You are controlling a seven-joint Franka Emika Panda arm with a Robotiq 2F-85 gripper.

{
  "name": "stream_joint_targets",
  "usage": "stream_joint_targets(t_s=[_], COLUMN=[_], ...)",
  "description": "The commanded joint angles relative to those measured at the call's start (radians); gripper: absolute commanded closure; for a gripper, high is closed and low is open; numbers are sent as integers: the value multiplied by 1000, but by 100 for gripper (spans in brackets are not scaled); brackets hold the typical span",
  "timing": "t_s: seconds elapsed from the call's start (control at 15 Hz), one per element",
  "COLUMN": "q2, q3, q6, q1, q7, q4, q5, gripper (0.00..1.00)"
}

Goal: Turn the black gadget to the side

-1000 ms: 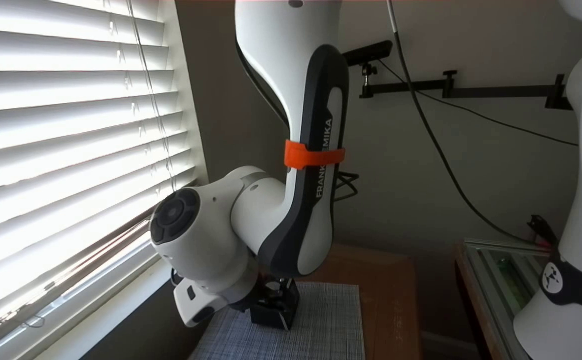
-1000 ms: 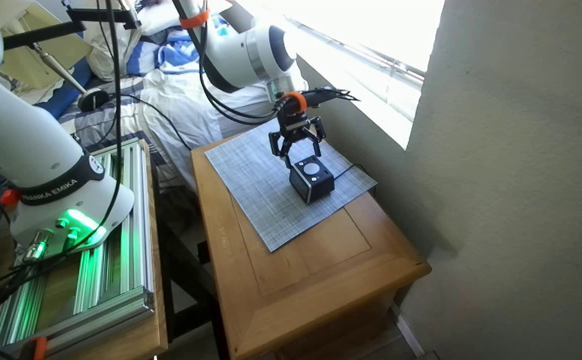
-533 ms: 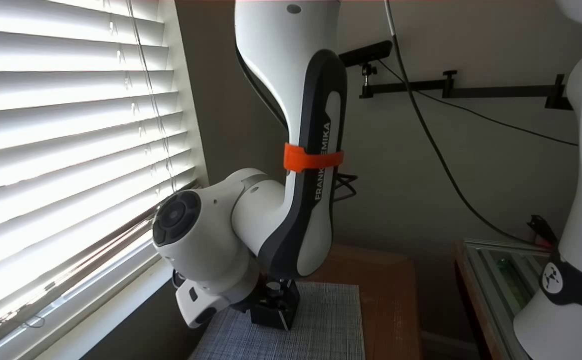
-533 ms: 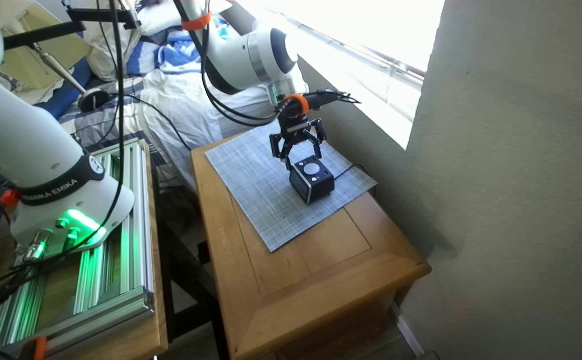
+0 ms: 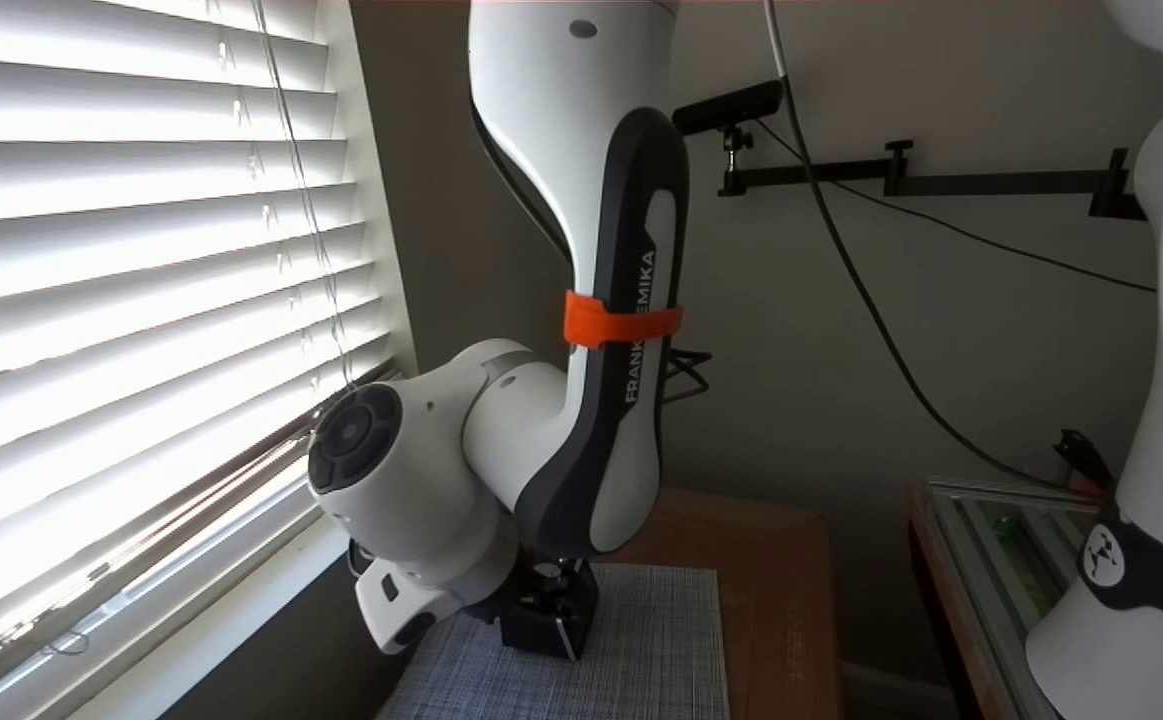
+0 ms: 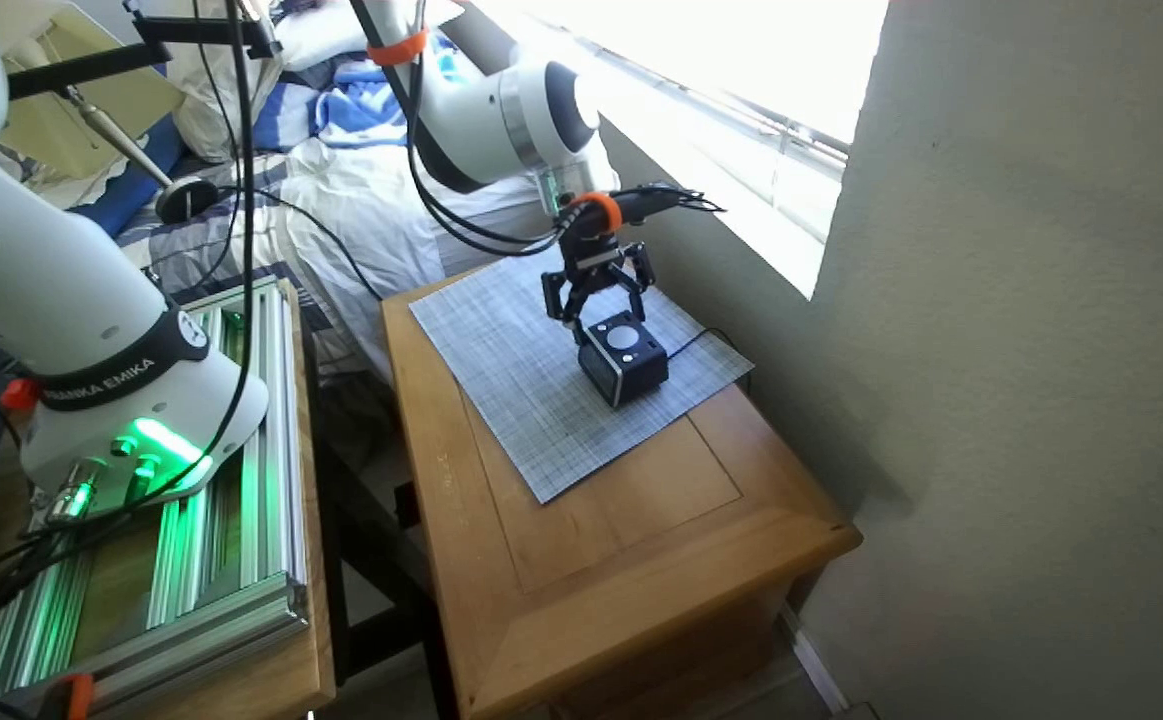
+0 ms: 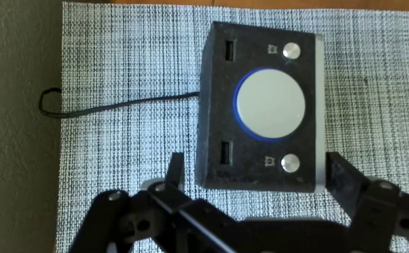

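The black gadget sits on the grey woven mat with its pale round dial facing up. In the wrist view the gadget shows two silver buttons, two slots and a pale strip along its right edge. My gripper is open, its fingers on either side of the gadget's near end. The right finger is at the pale strip; I cannot tell if it touches. A gap shows at the left finger. In an exterior view the gripper is just above and beside the gadget. The gadget also shows, partly hidden by the arm, in an exterior view.
A black cable runs from the gadget's side off the mat toward the wall. The mat lies on a wooden table. A window with blinds and a wall stand close by. A bed lies beyond the table.
My gripper has moved slightly down and to the right in an exterior view, closer to the gadget. The gadget has not moved.
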Motion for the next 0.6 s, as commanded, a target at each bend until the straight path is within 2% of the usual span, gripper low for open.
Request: stream_joint_targets(t_s=[0.0, 0.13, 0.2, 0.27, 0.33, 0.53], q2=[24, 25, 25, 24, 24, 22], q3=[4, 5, 5, 5, 5, 6], q6=[-14, -15, -16, -16, -16, -18], q1=[-13, -13, -13, -13, -13, -14], q7=[-22, -24, -24, -24, -24, -27], q4=[28, 28, 28, 28, 28, 29], q5=[-15, -14, -14, -14, -14, -12], gripper=[13, 15, 20, 16, 19, 36])
